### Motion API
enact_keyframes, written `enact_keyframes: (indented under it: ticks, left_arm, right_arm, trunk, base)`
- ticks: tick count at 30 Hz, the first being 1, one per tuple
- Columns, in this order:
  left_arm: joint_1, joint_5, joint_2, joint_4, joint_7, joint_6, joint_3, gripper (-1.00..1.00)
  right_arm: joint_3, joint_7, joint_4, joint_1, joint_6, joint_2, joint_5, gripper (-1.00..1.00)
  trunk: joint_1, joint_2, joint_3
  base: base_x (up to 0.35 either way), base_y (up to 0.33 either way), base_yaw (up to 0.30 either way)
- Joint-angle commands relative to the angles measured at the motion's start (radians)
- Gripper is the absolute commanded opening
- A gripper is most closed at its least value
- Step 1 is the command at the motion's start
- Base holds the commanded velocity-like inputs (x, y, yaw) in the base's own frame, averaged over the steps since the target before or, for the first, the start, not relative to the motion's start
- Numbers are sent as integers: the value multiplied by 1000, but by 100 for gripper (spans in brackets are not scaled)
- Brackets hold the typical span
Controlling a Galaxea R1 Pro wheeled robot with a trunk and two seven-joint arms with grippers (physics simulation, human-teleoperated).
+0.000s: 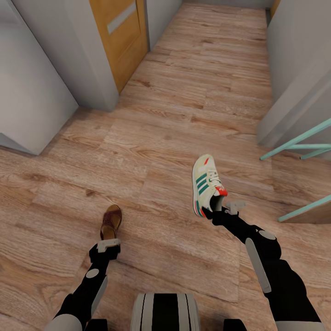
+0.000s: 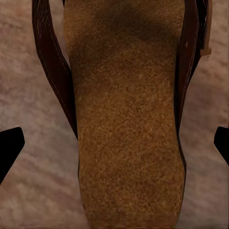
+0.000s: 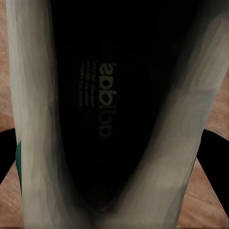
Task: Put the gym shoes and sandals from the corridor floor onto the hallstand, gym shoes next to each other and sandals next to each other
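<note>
We judge the cream-white, green-striped gym shoe (image 1: 206, 184), clamped by its heel in our right claw (image 1: 220, 209), may slip; the left claw (image 1: 109, 242) is open around the dark-brown leather sandal (image 1: 111, 221).

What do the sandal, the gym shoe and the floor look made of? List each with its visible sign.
Sandal: dark leather-like straps and a grainy, suede-like tan insole.
Gym shoe: matte cream upper, probably leather or synthetic, with green stripes.
Floor: wood-grain planks, possibly laminate.

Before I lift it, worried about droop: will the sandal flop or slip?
The sandal looks flat with a thick insole, so probably stiff. Its suede-like texture suggests decent grip. The thin straps may flex if the left hand pinches them.
</note>
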Motion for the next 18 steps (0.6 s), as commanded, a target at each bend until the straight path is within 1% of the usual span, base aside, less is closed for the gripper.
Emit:
enact_keyframes:
  ticks: [1,5,14,18]
  left_arm:
    - [0,-10,-1,2,1,-3,5,100]
    - [0,-11,-2,4,1,-3,5,100]
    - [0,-11,-2,3,1,-3,5,100]
    - [0,-11,-2,4,1,-2,5,100]
  right_arm:
    - [-1,3,-1,0,6,0,-6,-100]
    - [-1,3,-1,0,7,0,-6,-100]
    - [-1,3,-1,0,7,0,-6,-100]
    - [-1,3,-1,-1,7,0,-6,-100]
  trunk:
    - [0,0,-6]
    - [2,-1,-27]
    - [2,-1,-31]
    - [4,-2,-47]
  base:
    - [0,0,0]
    - [0,0,0]
    - [0,0,0]
    - [0,0,0]
